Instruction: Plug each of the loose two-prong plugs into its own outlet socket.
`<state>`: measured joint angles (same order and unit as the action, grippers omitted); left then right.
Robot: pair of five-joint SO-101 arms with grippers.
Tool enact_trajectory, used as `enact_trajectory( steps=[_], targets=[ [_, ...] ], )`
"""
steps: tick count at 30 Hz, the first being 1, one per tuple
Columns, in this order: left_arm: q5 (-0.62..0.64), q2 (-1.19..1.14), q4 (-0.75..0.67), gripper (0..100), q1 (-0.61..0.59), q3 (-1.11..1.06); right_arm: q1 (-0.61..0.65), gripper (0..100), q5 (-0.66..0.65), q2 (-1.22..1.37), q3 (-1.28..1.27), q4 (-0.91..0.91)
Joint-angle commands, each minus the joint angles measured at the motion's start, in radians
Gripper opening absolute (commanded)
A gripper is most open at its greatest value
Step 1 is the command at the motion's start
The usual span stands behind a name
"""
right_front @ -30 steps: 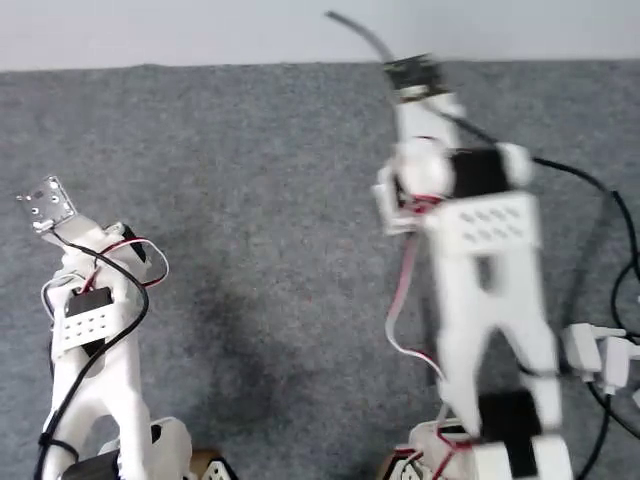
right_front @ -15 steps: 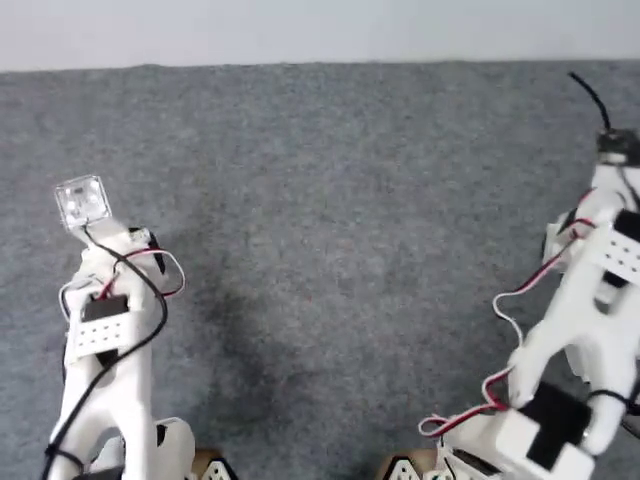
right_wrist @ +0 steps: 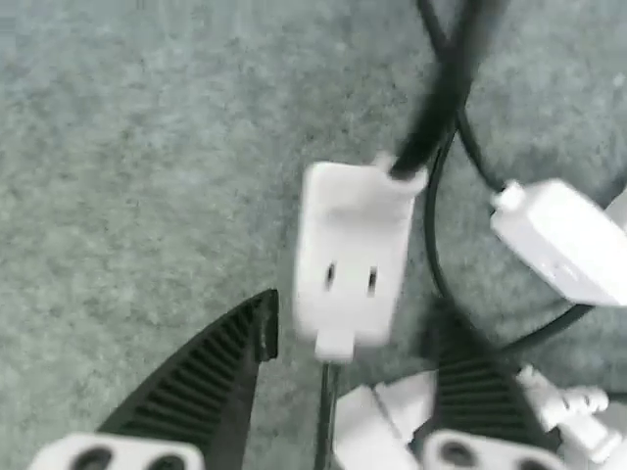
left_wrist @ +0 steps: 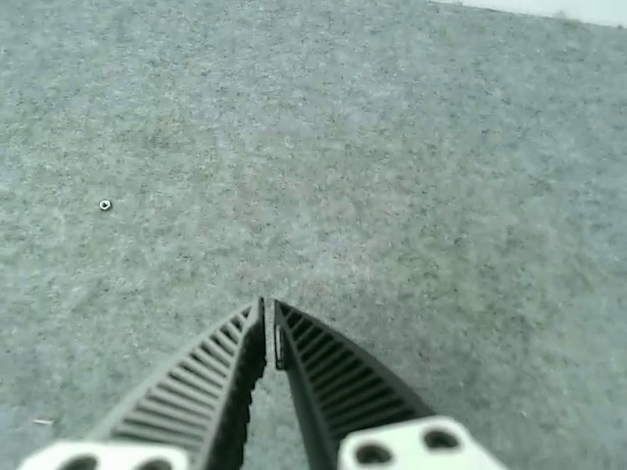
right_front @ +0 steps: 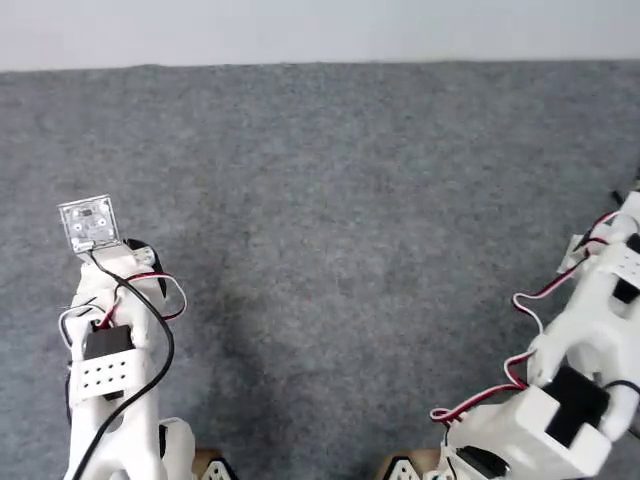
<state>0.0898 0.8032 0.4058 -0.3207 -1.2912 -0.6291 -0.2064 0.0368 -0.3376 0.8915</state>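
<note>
In the right wrist view a white outlet block (right_wrist: 351, 259) with two slots lies on the grey carpet, a black cable (right_wrist: 443, 108) running from its far end. My right gripper (right_wrist: 355, 328) is open just above it, one finger on either side. A second white block (right_wrist: 563, 240) lies beside it, and loose white plug parts (right_wrist: 377, 419) sit close to the fingers. My left gripper (left_wrist: 267, 328) is shut with nothing in it, over bare carpet. In the high view the left arm (right_front: 105, 350) stands at the lower left and the right arm (right_front: 585, 340) at the right edge.
Grey carpet (right_front: 330, 200) covers the table up to a pale wall (right_front: 320, 30) at the back. A tiny speck (left_wrist: 105, 205) lies on the carpet ahead of the left gripper. Black cables (right_wrist: 460, 294) loop around the blocks.
The right arm swung from the middle of the table to the right edge. The left arm turned slightly and drew back toward the front.
</note>
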Motion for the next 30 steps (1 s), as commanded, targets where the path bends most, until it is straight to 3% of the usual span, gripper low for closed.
enact_trajectory(
  steps=[1, 5, 9, 14, 22, 25, 30],
  targets=[
    [-0.015, 0.026, 0.005, 2, 0.008, 0.002, -0.007, 28.6, -0.029, -0.025, 0.086, 0.087],
    [-0.035, 0.028, 0.046, 2, 0.008, 0.001, -0.007, 22.0, -0.026, -0.025, 0.175, 0.265],
    [-0.083, 0.101, 0.071, 1, 0.006, -0.036, 0.005, 0.9, -0.012, -0.027, 0.221, 0.384],
    [-0.091, 0.381, 0.071, 1, 0.006, -0.18, 0.027, 1.2, 0.078, -0.058, 0.18, 0.452],
    [-0.103, 0.787, 0.282, 2, -0.029, -0.32, 0.102, 0.8, 0.077, -0.515, -0.399, 0.179],
    [-0.143, 0.924, 0.341, 2, -0.063, -0.375, 0.128, 1.3, 0.014, -0.691, -0.623, 0.071],
    [-0.143, 1.023, 0.52, 2, -0.021, -0.381, 0.197, 1.2, -0.054, -0.911, -0.833, 0.076]
  ],
)
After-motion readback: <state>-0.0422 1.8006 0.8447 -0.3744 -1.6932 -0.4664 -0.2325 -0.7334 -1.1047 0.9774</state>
